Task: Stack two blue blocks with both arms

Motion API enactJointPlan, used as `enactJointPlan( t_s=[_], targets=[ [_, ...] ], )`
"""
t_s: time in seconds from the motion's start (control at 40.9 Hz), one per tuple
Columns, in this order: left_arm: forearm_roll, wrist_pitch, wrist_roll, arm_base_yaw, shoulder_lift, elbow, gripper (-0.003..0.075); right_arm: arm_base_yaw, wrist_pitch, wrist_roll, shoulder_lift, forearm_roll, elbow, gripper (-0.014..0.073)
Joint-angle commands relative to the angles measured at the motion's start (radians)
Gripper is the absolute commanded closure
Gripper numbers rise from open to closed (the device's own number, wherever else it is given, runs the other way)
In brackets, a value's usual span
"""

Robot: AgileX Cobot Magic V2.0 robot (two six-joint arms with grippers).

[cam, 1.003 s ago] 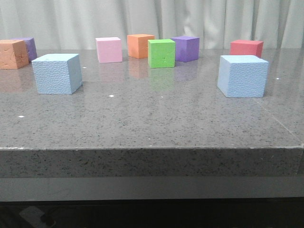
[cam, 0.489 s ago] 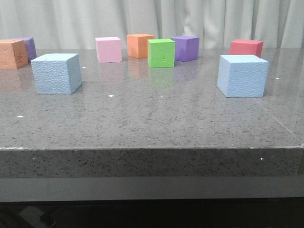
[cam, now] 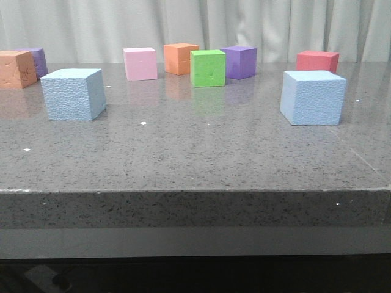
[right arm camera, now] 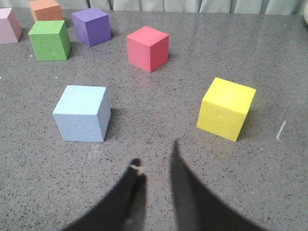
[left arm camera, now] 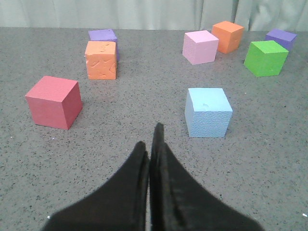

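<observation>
The blue blocks stood well apart on the desk (cam: 195, 159), one toward the robot's left (cam: 73, 94) and one toward its right (cam: 312, 97), each resting flat and square with nothing on top of it and neither yet touched. In the left wrist view the left pincer (left arm camera: 150, 144) had its two black fingers pressed together, holding nothing, and the left blue block (left arm camera: 208, 112) lay ahead of the tips and off to one side of their line, with open desk between. In the right wrist view the right pincer (right arm camera: 156, 159) showed a narrow gap between its fingers, far too slight to take a cube, and it too held nothing; the right blue block (right arm camera: 82, 113) lay ahead of it and off to the other side, while a yellow cube (right arm camera: 226, 109) sat about as far off on the opposite side of the fingers' line. Each arm, then, had its own block the nearer one, and the coming move seemed to turn on that sideways offset: either pincer would need to widen well past the cube's width and swing across before closing in. Being cubes, the blocks offered no long axis to align with, only flat faces. A red cube (left arm camera: 53, 102) stood clear of the left block.
</observation>
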Motion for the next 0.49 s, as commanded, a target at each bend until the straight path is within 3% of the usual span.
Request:
enactJointPlan(
  t_s=[0.0,0.098,0.171,0.465],
  targets=[
    [0.010,-0.082,-0.006,0.000,0.014,-0.026,0.0459,-0.003,-0.076,-0.001,0.013,-0.001,-0.035,0.0096],
    [0.031,-0.094,-0.006,0.000,0.014,-0.026,0.0215,-0.003,-0.075,-0.001,0.013,-0.001,-0.035,-0.0002],
    [0.031,-0.101,-0.006,0.000,0.014,-0.026,0.0113,-0.003,-0.052,-0.001,0.013,-0.001,-0.035,-0.0001],
    [0.031,-0.099,-0.006,0.000,0.014,-0.026,0.0104,-0.003,-0.035,-0.001,0.013,-0.001,-0.035,-0.0001]
  ],
)
